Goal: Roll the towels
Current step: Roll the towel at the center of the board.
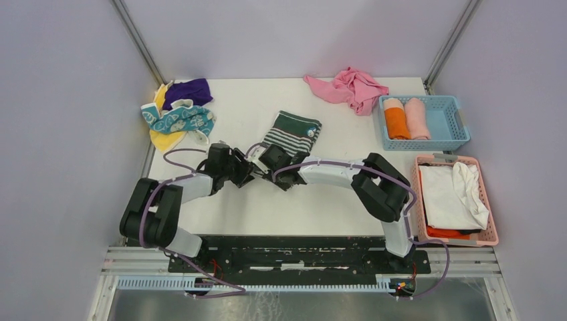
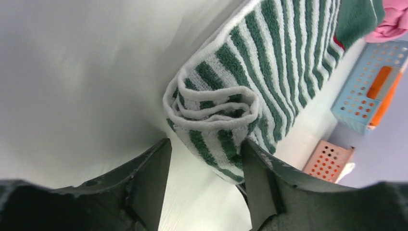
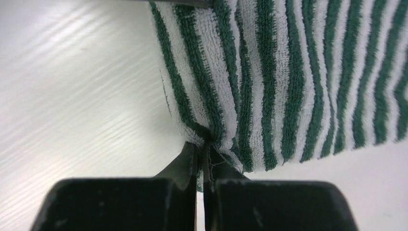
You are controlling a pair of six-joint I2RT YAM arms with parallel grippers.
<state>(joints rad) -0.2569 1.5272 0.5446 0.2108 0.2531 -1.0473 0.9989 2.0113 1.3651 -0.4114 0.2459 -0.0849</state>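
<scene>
A green-and-white striped towel (image 1: 292, 129) lies mid-table, its near end rolled up (image 2: 216, 115). My left gripper (image 1: 246, 171) is open at the roll's left end (image 2: 204, 144). Its right finger (image 2: 257, 178) touches the roll and its left finger (image 2: 151, 173) stands off it. My right gripper (image 1: 273, 164) is shut on the striped towel's near edge (image 3: 202, 147), pinching a fold of it (image 3: 288, 72). At the back left lie the other towels in a pile: purple (image 1: 189, 90), teal-and-white (image 1: 179, 120) and yellow (image 1: 164, 139).
A pink cloth (image 1: 351, 87) lies crumpled at the back. A blue basket (image 1: 461, 127) at the right holds an orange and a pink roll. Nearer, a pink basket (image 1: 486, 200) holds white fabric. Metal frame posts stand at the back corners.
</scene>
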